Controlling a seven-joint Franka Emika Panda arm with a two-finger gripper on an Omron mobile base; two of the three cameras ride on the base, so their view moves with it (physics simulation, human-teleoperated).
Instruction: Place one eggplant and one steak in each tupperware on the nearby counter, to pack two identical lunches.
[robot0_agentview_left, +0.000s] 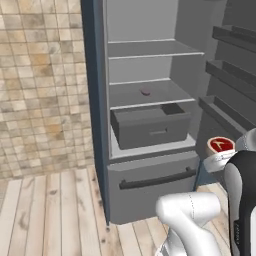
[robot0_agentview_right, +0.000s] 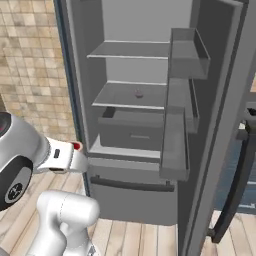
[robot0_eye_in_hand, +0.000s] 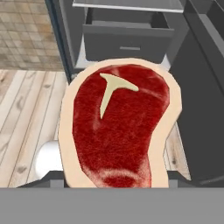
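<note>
A raw red steak (robot0_eye_in_hand: 118, 127) with a pale fat rim and a T-shaped bone stands upright close in front of the hand camera. My gripper (robot0_agentview_left: 220, 154) is shut on it, and the fingertips show at both sides of the meat's lower end. From the left base the steak (robot0_agentview_left: 220, 145) shows above the white hand, in front of the open fridge. From the right base only a red sliver of the steak (robot0_agentview_right: 77, 146) peeks past the hand. A small purplish thing (robot0_agentview_left: 145, 92) lies on the middle fridge shelf, too small to tell whether it is an eggplant. The tupperware and the counter are out of view.
The fridge stands open with grey shelves (robot0_agentview_left: 150, 50), a pulled-out crisper drawer (robot0_agentview_left: 150, 125) and a shut freezer drawer (robot0_agentview_left: 155, 185) below. Its open door (robot0_agentview_right: 210, 125), with door bins, stands at the right. Plank floor (robot0_agentview_left: 50, 210) and a tiled wall (robot0_agentview_left: 40, 75) lie to the left.
</note>
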